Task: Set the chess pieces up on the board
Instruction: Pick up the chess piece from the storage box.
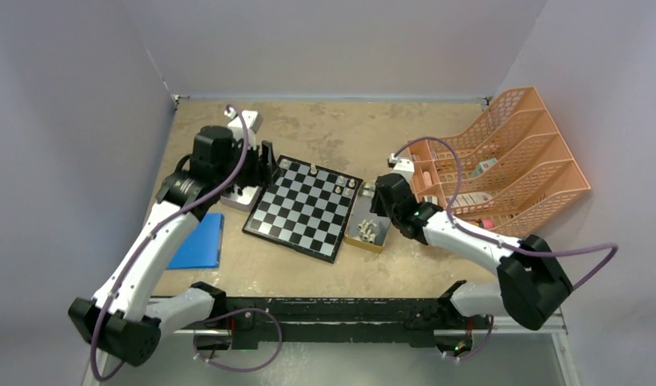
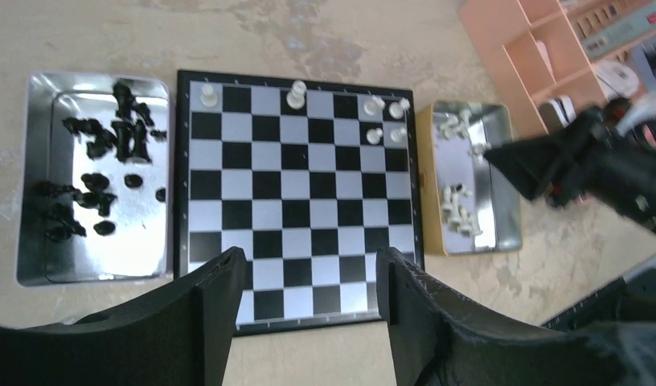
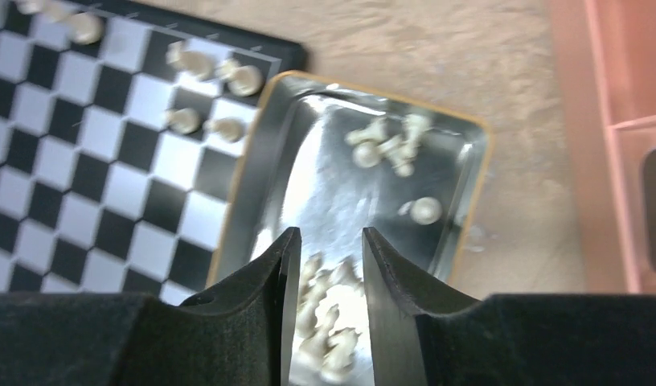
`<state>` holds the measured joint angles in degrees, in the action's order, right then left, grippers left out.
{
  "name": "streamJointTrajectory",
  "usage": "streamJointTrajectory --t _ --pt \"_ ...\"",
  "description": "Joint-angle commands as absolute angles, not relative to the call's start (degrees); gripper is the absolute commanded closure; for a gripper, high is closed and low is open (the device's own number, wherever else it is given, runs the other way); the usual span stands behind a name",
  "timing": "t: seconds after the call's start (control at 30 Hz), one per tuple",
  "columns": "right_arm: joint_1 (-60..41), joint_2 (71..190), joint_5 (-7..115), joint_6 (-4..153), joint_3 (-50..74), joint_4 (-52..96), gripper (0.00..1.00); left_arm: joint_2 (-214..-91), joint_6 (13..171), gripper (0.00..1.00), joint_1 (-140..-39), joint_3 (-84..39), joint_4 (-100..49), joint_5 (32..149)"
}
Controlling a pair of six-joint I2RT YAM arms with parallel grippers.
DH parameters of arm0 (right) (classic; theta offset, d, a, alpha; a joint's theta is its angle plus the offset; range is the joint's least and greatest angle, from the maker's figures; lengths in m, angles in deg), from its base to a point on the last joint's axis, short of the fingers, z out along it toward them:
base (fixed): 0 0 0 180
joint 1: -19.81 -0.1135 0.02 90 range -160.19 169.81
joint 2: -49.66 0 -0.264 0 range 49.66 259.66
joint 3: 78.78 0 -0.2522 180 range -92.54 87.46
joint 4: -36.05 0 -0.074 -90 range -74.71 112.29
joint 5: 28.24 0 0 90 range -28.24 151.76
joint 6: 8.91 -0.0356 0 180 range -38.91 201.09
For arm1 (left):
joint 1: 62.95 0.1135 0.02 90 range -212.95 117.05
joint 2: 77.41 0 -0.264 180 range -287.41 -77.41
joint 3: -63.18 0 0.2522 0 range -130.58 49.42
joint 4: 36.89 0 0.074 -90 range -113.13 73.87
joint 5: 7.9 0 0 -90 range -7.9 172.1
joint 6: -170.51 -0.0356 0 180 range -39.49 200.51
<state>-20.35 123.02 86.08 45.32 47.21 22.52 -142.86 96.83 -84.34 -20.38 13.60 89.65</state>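
Board (image 1: pixel 305 207) lies flat mid-table between two trays, so each arm can feed from its own side. Silver tray (image 2: pixel 92 257) on the left holds the black pieces (image 2: pixel 108 153) in a heap. Gold-rimmed tray (image 3: pixel 333 193) on the right holds loose cream pieces (image 3: pixel 329 322).

Left gripper (image 2: pixel 309 269) hovers by the board's far-left corner, jaws wide, nothing between.

Right gripper (image 3: pixel 325 241) hangs low over that cream cluster, jaws narrow. None is pinched.

Six placed cream pieces (image 2: pixel 296 95) stand along the far ranks.
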Motion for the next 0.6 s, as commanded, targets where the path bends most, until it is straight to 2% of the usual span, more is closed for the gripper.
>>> streamJointTrajectory --t 0.0,0.3,0.57 --pt "-16.7 126.4 86.8 46.9 46.0 24.3 0.64 -135.0 94.9 0.39 -84.3 -13.6 11.8 95.1" --pt "-14.1 135.5 87.2 47.3 41.3 25.3 0.66 -125.8 95.4 0.37 -84.3 -0.4 9.2 100.5" --pt "-14.0 139.7 87.9 47.8 37.1 25.1 0.71 -124.8 95.4 0.38 -84.3 0.2 9.5 99.2"
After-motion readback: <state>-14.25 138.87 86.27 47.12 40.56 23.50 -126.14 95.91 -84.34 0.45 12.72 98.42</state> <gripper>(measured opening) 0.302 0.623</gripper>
